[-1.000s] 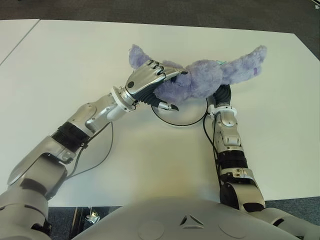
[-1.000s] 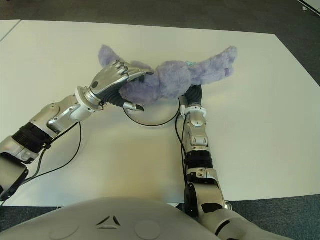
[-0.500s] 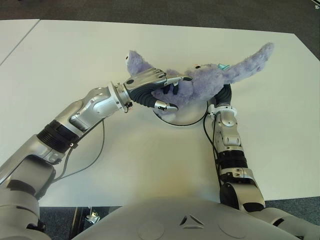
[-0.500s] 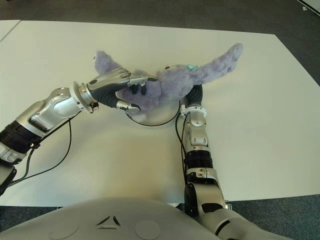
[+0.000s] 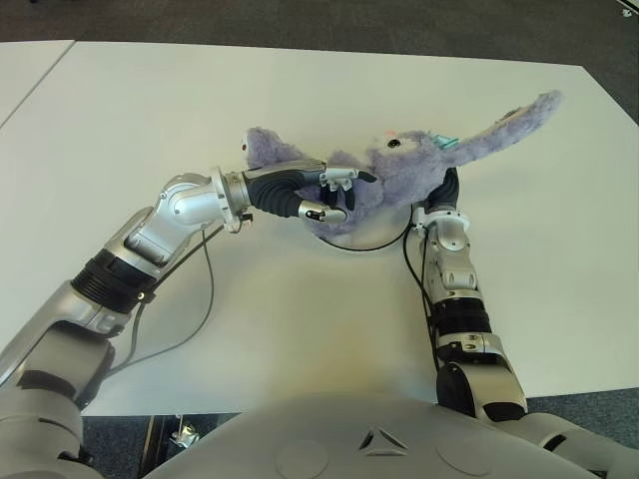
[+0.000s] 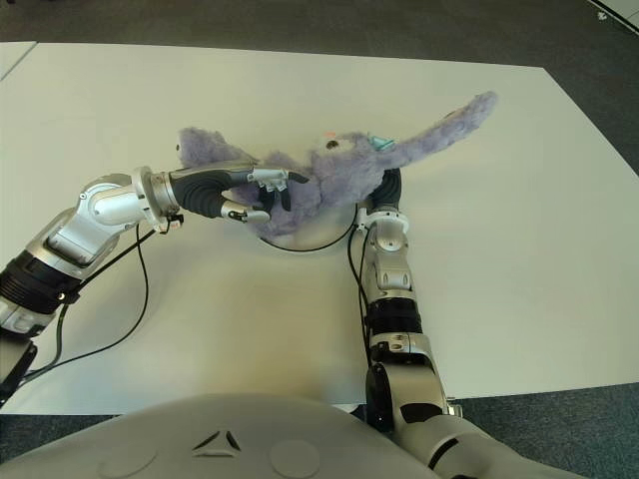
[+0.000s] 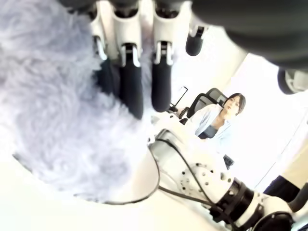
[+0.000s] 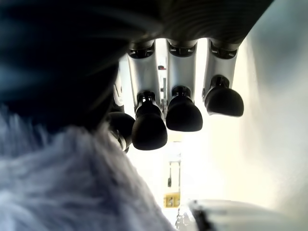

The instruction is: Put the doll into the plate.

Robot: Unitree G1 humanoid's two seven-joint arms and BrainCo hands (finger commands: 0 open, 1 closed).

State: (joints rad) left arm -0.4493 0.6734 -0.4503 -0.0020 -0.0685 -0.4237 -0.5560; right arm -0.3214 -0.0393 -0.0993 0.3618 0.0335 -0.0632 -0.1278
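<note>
The purple plush doll (image 5: 404, 170) lies across the white, dark-rimmed plate (image 5: 365, 238) at the table's middle, one long limb stretched toward the far right. My left hand (image 5: 347, 196) is at the doll's left side, fingers (image 7: 130, 91) straight against the fur (image 7: 57, 120), thumb below, gripping nothing. My right hand (image 5: 446, 188) shows at the plate's right edge, mostly hidden under the doll. Its own wrist view has the fingers (image 8: 183, 113) loosely bent and empty, with fur (image 8: 62, 192) beside the palm.
The white table (image 5: 300, 329) stretches wide on all sides. A black cable (image 5: 195, 309) loops off my left forearm. Another table (image 5: 25, 70) stands at the far left. A person (image 7: 219, 120) sits in a chair beyond the table.
My left hand rose a little, turned over and straightened its fingers, letting go. The doll's long limb shifted a little farther right. The right arm stayed put.
</note>
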